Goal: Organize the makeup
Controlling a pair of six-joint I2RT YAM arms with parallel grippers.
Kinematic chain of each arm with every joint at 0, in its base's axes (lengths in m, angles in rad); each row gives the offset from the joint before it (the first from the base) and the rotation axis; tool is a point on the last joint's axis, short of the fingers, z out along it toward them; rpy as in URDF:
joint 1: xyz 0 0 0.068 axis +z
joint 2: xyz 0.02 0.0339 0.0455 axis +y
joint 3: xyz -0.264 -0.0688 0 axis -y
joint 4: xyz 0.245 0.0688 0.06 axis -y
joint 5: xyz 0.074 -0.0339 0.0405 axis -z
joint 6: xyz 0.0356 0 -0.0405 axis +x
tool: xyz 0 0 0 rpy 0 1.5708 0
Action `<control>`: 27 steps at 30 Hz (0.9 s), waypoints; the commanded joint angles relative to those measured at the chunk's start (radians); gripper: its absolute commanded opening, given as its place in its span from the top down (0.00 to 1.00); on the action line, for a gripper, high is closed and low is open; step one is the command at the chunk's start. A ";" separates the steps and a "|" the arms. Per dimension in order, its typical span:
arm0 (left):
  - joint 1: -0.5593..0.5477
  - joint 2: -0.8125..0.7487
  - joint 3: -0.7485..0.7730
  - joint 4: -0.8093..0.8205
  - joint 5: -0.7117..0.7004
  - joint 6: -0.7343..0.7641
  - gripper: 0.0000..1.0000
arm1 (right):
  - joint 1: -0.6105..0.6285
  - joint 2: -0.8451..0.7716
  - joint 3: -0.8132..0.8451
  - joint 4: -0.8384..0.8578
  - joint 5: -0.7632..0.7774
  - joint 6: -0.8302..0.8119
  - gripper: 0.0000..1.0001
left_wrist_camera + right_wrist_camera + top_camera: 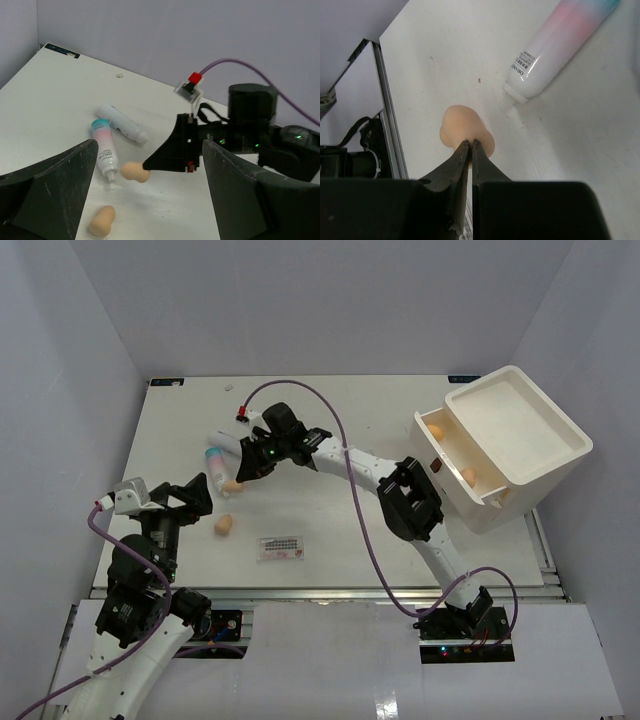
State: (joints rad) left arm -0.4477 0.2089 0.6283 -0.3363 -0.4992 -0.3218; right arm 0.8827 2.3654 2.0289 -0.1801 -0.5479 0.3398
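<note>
My right gripper (240,480) is shut on a tan sponge (232,486), pinching its middle between the fingertips (470,142) well above the table; the sponge (465,127) bulges past both tips. In the left wrist view the same sponge (131,171) sits at the tip of the black fingers. A pink teal-capped tube (215,468) and a white tube (225,440) lie just beyond it. A second tan sponge (224,526) lies nearer, close to my left gripper (188,498), which stands wide open and empty (150,200). A clear dotted packet (281,547) lies at the front middle.
A big white bin (515,445) stands tilted at the right, its open drawer (440,445) holding tan sponges. The right arm's purple cable (340,440) loops over the table's middle. White walls close the table in on three sides.
</note>
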 commanded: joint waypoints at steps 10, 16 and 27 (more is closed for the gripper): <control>0.001 0.022 -0.004 0.020 0.106 0.010 0.04 | -0.159 -0.830 -0.455 -0.104 0.329 -0.599 0.92; 0.001 0.023 -0.006 0.028 0.140 0.010 0.04 | -0.487 -1.126 -0.655 -0.117 0.360 -0.684 0.92; 0.001 0.037 -0.009 0.034 0.170 0.009 0.04 | -0.752 -1.335 -0.894 -0.173 0.522 -0.656 0.92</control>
State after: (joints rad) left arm -0.4477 0.2344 0.6277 -0.3126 -0.3529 -0.3183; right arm 0.2049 1.0577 1.1815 -0.3441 -0.0931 -0.3319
